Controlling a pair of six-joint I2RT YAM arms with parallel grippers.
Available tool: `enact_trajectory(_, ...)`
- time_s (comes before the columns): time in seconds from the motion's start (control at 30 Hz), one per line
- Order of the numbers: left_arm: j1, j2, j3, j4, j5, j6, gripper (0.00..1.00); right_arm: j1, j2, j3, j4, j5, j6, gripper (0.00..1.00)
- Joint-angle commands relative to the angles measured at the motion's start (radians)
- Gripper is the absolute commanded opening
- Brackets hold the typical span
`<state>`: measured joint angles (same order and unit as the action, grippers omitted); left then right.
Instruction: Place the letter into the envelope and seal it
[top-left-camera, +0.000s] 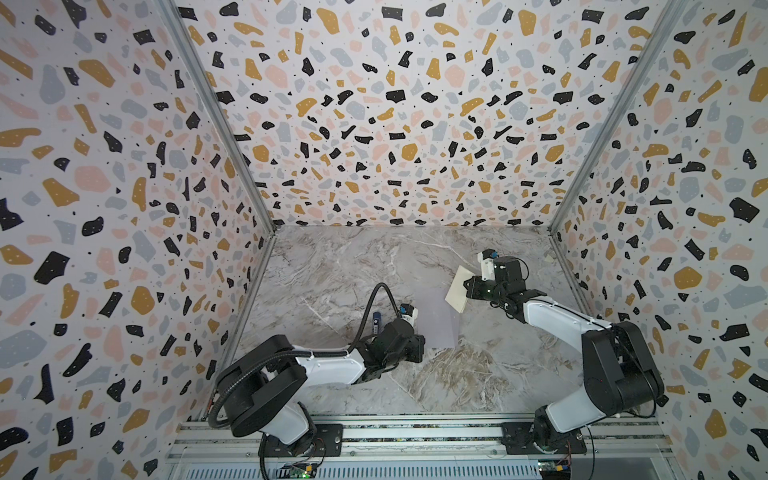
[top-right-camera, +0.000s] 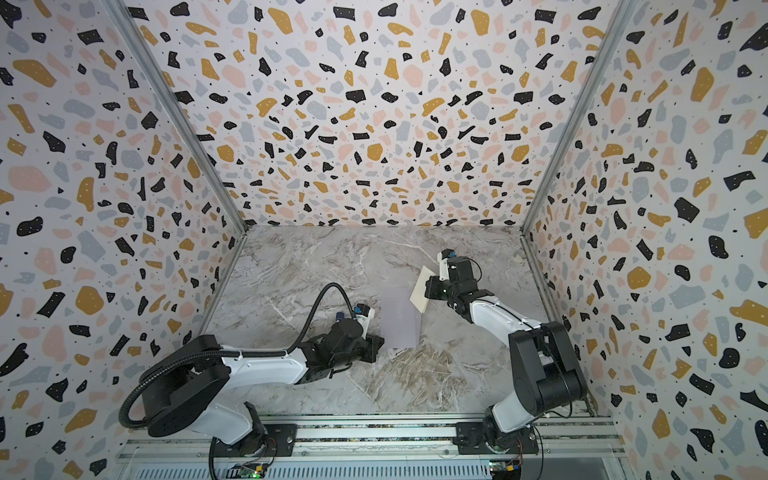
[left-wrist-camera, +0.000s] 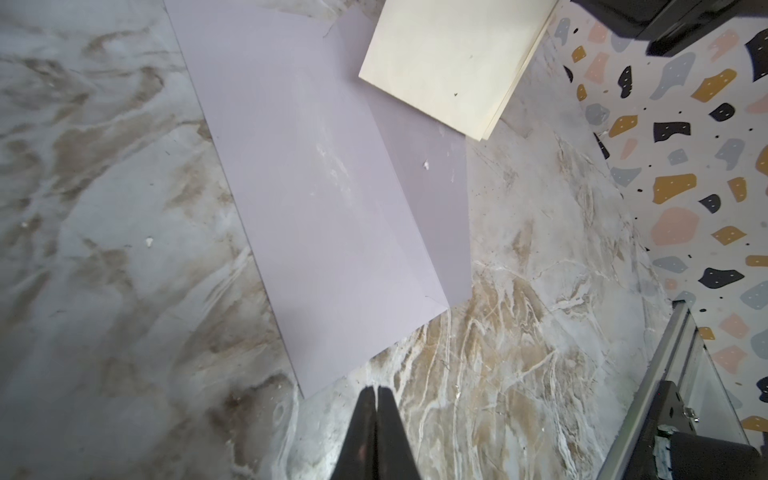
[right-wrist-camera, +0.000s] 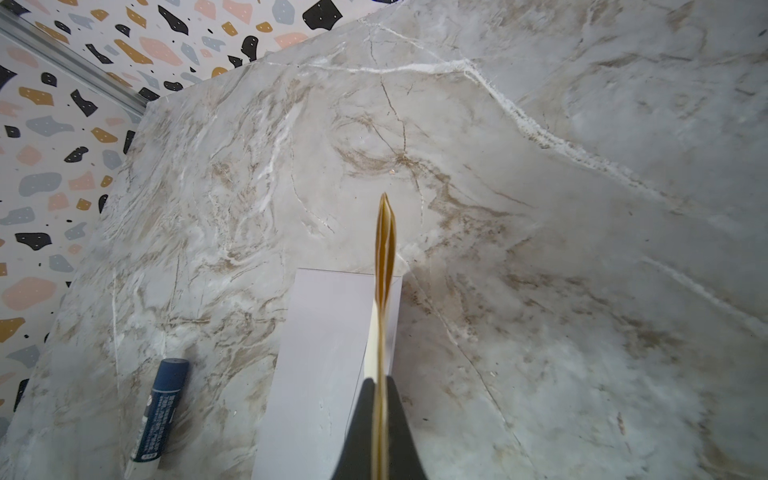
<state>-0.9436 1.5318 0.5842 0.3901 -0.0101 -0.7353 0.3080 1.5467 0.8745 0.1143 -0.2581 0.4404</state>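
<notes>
Your marble table (top-left-camera: 332, 270) carries the envelope (top-left-camera: 436, 320) lying flat, its flap open. You have the folded letter (top-left-camera: 456, 291) held on edge over the envelope's far flap-side corner, pinched in the right pincer (right-wrist-camera: 380, 415). The left pincer (left-wrist-camera: 377, 399) is pressed together and empty, just beside the envelope's near corner. A blue tube (right-wrist-camera: 160, 411) lies near the envelope's other long side.

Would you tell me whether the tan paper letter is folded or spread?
Folded: the tan paper letter shows stacked layers edge-on, clamped in the right pincer.
</notes>
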Motion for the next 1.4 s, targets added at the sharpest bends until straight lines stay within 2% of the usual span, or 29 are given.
enact_trajectory(0.0,-0.007,0.035,0.023,0.061,-0.016,-0.002,0.02,0.002,0.008,0.043,0.018,0.022,0.003,0.00)
enact_trajectory(0.07,-0.009,0.057,0.019,0.074,-0.015,-0.005,0.00,0.002,0.015,0.042,0.022,0.027,0.004,0.00)
enact_trajectory(0.67,-0.011,0.129,-0.076,0.212,-0.154,-0.076,0.00,-0.001,0.075,0.003,0.077,0.026,0.034,0.00)
enact_trajectory(1.37,-0.010,0.210,-0.052,0.226,-0.168,-0.060,0.00,-0.003,0.098,-0.042,0.079,-0.053,-0.006,0.00)
